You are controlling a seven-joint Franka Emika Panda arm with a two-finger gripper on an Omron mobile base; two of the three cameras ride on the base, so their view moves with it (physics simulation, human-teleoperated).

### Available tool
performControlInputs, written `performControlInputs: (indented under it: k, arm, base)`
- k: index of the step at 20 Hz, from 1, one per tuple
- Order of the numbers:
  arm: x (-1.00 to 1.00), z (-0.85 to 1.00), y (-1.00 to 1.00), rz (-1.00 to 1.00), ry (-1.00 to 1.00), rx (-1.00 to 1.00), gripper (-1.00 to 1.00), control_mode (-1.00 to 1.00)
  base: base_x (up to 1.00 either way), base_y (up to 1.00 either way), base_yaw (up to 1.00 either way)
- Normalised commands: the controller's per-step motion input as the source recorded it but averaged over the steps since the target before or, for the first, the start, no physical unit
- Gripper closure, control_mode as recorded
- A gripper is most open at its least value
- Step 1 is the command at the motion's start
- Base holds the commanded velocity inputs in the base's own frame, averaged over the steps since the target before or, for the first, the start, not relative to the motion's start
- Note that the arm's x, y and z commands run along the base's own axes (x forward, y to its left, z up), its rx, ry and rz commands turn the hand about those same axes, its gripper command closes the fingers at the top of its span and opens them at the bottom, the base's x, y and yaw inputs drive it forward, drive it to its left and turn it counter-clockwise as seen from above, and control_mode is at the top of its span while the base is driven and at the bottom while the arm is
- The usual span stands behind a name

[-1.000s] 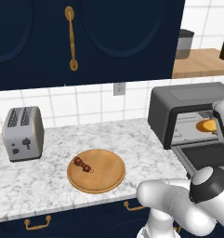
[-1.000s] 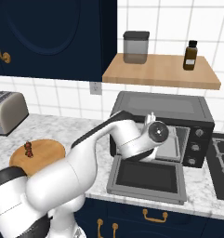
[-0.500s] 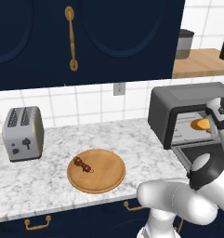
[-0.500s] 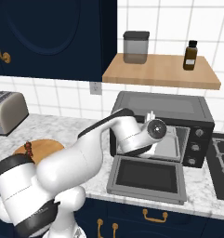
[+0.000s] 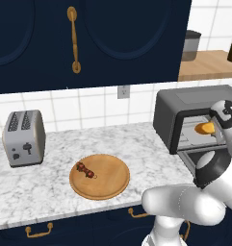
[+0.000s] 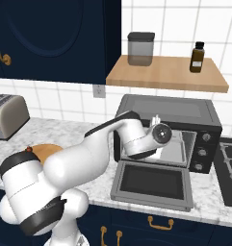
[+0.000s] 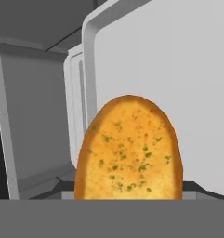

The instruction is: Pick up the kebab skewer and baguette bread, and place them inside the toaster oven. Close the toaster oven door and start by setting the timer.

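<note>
The baguette bread (image 5: pixel 204 128) (image 7: pixel 128 151), golden with green flecks, hangs in the mouth of the toaster oven (image 5: pixel 185 106) (image 6: pixel 171 108), above its rack. My gripper (image 5: pixel 212 129) is shut on it from the right in the left base view. The toaster oven door (image 6: pixel 153 181) (image 5: pixel 197 158) lies dropped open and flat in front. In the hand view the grey inner walls of the oven stand behind the bread. The kebab skewer (image 5: pixel 86 170) lies on the round wooden plate (image 5: pixel 105 182) on the counter, well left of the oven.
A silver two-slot toaster (image 5: pixel 23 138) (image 6: pixel 6 115) stands at the counter's left. Above the oven, a wooden shelf (image 6: pixel 168 74) carries a dark jar (image 6: pixel 140 48) and a brown bottle (image 6: pixel 197 56). A stove top (image 6: pixel 230 168) adjoins the oven's right side.
My hand has carried the baguette bread a little further into the oven opening, and the arm's elbow has swung along with it. The skewer and plate have not moved.
</note>
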Motion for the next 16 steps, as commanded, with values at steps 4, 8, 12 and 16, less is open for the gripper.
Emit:
performControlInputs:
  k: [4, 8, 12, 16]
  arm:
    - [0.31, -0.12, 0.0, 0.0, 0.0, 0.0, 1.0, -1.0]
    - [0.26, -0.09, 0.0, 0.0, 0.0, 0.0, -1.0, -1.0]
    - [0.08, 0.0, 0.0, 0.0, 0.0, 0.0, -1.0, -1.0]
    - [0.01, 0.0, 0.0, 0.0, 0.0, 0.0, -1.0, -1.0]
  base:
    - [0.0, 0.0, 0.0]
    - [0.0, 0.0, 0.0]
    - [0.0, 0.0, 0.0]
    - [0.0, 0.0, 0.0]
